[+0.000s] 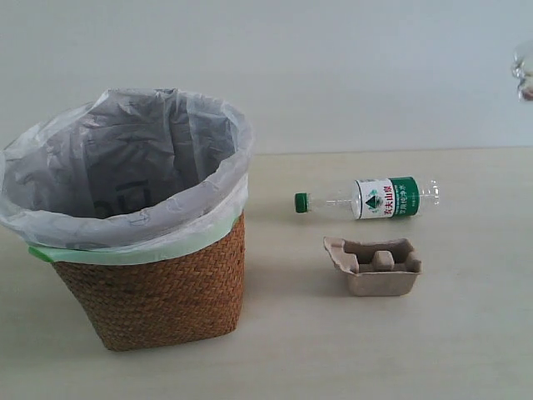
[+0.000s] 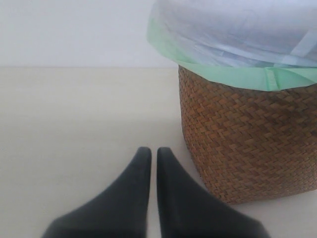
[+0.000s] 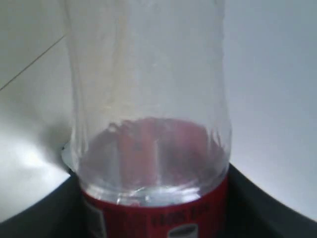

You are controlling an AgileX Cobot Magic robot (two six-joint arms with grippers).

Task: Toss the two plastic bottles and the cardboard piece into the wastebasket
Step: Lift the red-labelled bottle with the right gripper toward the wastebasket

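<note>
The left gripper [image 2: 149, 151] is held low over the table [image 1: 375, 350], just beside the wastebasket [image 2: 247, 139] and apart from it. Its dark fingers [image 2: 138, 173] are brought together with only a thin slit between them, and nothing is held.

The wastebasket [image 1: 158, 292] stands upright at the left of the exterior view. It is made of brown woven wicker that tapers downward. A translucent white bag [image 1: 125, 158] with a green edge is folded over its rim.

To its right, the slimmer bottle [image 1: 375, 198] lies on its side on the table, with its green cap pointed toward the wastebasket and its green-white label facing up. The cardboard piece [image 1: 373, 265] rests nearer the camera, close to this bottle but apart from it, with its hollow side up and a raised bump at its centre.

The right gripper [image 3: 153, 203] is clamped on the larger bottle [image 3: 148, 99], with a dark finger [image 3: 267, 213] pressed on each side at the level of the red label. The bottle's clear body extends away from the camera. A clear plastic shape [image 1: 525, 71] is cut by the upper right edge of the exterior view, high above the table. It cannot be identified with certainty.
</note>
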